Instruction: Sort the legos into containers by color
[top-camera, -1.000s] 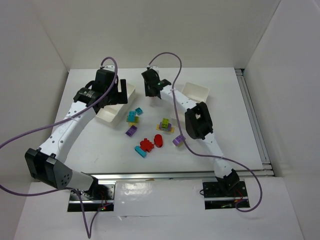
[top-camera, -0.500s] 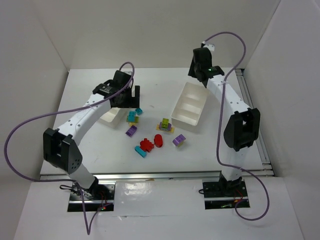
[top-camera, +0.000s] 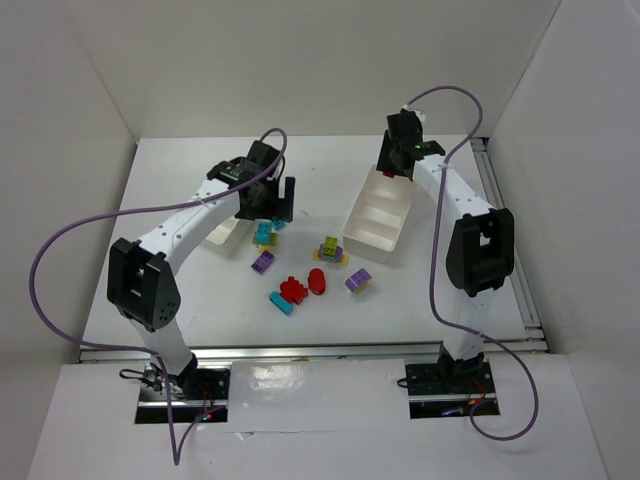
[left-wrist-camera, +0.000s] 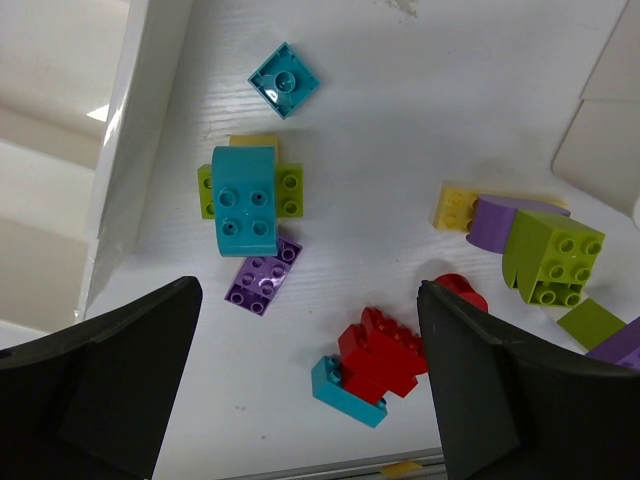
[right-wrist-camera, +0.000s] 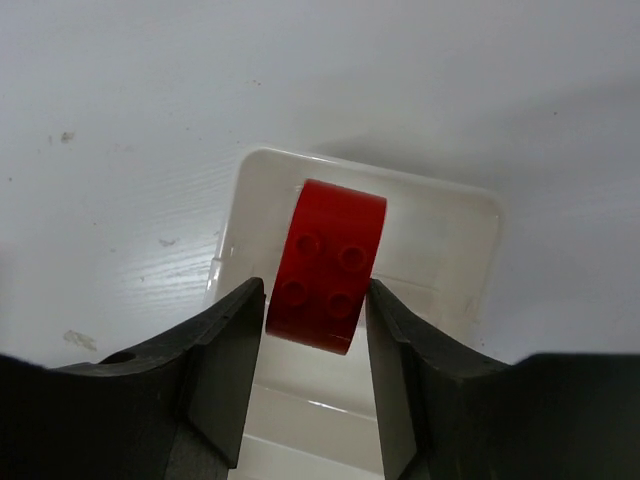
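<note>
Near the left edge of the white tabletop sits a white rectangular plastic tray with dividers. Just beside it our left gripper hangs with its black fingers spread as wide as they go, holding nothing. Under it, across the middle of the tabletop, lie the loose legos: a small cyan square brick, a cyan arched brick stacked on lime and yellow pieces, a flat purple plate touching that stack, a red cluster clipped to a cyan brick, and a lime cube joined to purple and yellow pieces. We judge them light, rigid and glossy. The studded tops offer poor purchase, so the flat opposite side walls are where we would pinch. A cluster taken by one end may swivel or split. Toward the far right corner sits the second white divided tray. Over its far end compartment our right gripper is closed partway on a red arched brick, clamped by its two smooth side faces, with four studs showing.
</note>
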